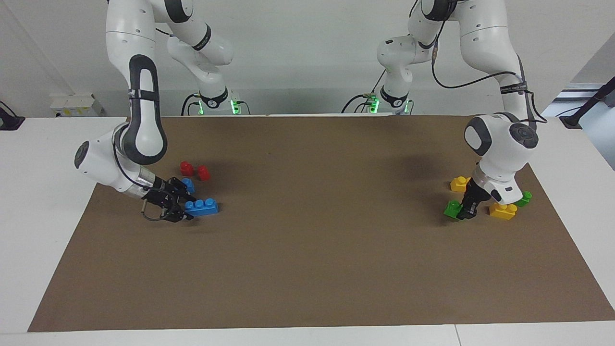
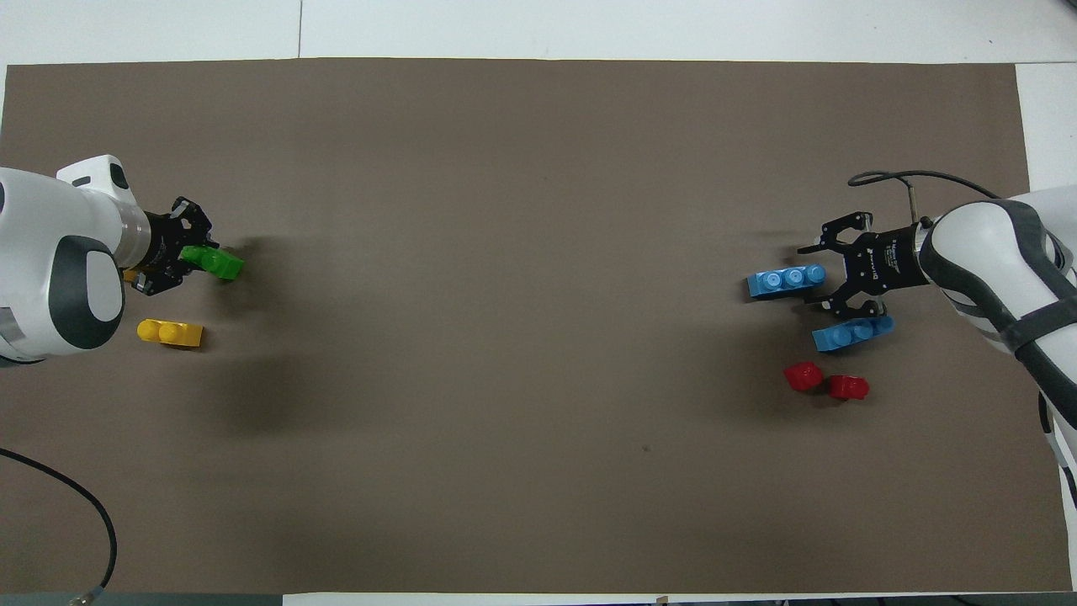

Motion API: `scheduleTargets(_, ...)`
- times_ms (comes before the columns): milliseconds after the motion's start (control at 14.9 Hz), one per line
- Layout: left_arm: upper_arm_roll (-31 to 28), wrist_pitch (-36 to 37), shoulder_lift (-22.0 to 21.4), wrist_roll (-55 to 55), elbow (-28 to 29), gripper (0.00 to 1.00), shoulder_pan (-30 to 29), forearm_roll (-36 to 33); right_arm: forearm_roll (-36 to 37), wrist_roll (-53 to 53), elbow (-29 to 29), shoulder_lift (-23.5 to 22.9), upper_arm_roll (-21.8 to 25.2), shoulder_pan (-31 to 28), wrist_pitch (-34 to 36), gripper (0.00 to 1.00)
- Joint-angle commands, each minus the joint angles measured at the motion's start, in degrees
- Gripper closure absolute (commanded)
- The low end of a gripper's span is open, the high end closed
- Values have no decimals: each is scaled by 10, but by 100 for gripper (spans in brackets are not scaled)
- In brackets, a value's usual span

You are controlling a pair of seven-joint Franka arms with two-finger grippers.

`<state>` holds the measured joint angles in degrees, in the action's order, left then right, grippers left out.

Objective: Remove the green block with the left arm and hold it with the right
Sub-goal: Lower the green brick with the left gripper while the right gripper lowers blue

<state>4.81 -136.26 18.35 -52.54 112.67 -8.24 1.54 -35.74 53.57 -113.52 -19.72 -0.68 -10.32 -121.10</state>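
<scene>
The worktop (image 1: 307, 269) lies bare through its middle. At its left-arm end, the left end effector (image 1: 467, 210) is clenched on the green block (image 1: 452, 208), low over the mat beside two yellow bricks (image 1: 502, 210). The right end effector (image 1: 178, 211), released, sits by a blue brick (image 1: 202, 206), well apart.

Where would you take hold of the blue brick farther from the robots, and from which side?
Probably from above, jaws across the middle of the blue brick, on its long flat sides: it lies studs up, and those sides are parallel and closest together.
</scene>
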Motion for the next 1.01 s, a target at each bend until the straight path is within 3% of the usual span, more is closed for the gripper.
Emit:
scheduleTargets(0,4,-15,14,5,-8,100,-14,7,18,5,14,24,8,-9,45,5)
scheduleTargets(269,4,-23,16,9,-5,100,-16,7,70,7,19,72,12,-8,73,0)
scheduleTargets(336,4,-23,16,11,-5,78,-15,6,84,6,27,83,12,-7,82,0)
scheduleTargets(403,4,-21,16,12,-6,4,-14,6,104,3,36,90,11,-7,96,0)
scheduleTargets(671,4,-16,11,14,-10,0,-14,5,179,-17,103,110,7,-2,177,0)
scheduleTargets(940,4,-10,2,15,-18,0,-11,3,229,-142,141,139,6,2,237,0)
